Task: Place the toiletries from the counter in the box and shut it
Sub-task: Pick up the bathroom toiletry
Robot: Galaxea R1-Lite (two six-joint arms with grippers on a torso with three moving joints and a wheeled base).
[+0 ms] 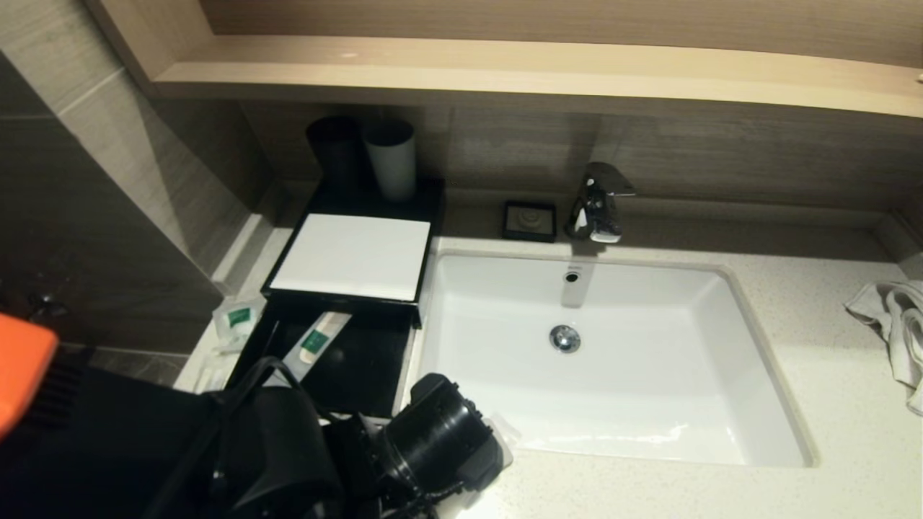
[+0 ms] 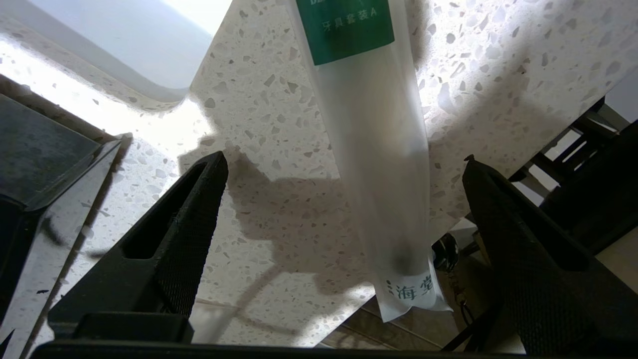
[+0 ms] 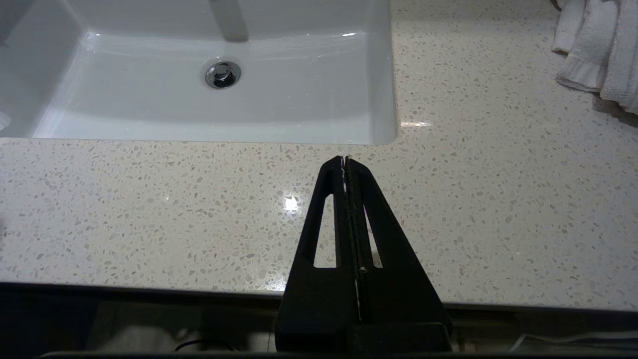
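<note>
Translucent long packet [image 2: 371, 164] lies on the speckled counter [image 2: 279, 129], its end overhanging the edge, so the left gripper [image 2: 344, 199] straddles it wide open, empty. Box [image 1: 353, 256] drawer's out; right gripper [image 3: 346, 164] parked, closed.

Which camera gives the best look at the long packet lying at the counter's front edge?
The left wrist view: the long packet fills it between the open left gripper. The head view shows a corner behind the arm; the right wrist view shows none.

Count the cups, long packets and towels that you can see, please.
Cups: 2, black cup, white cup
Long packets: 2, drawer packet, counter packet
Towels: 1, towel
Total: 5
</note>
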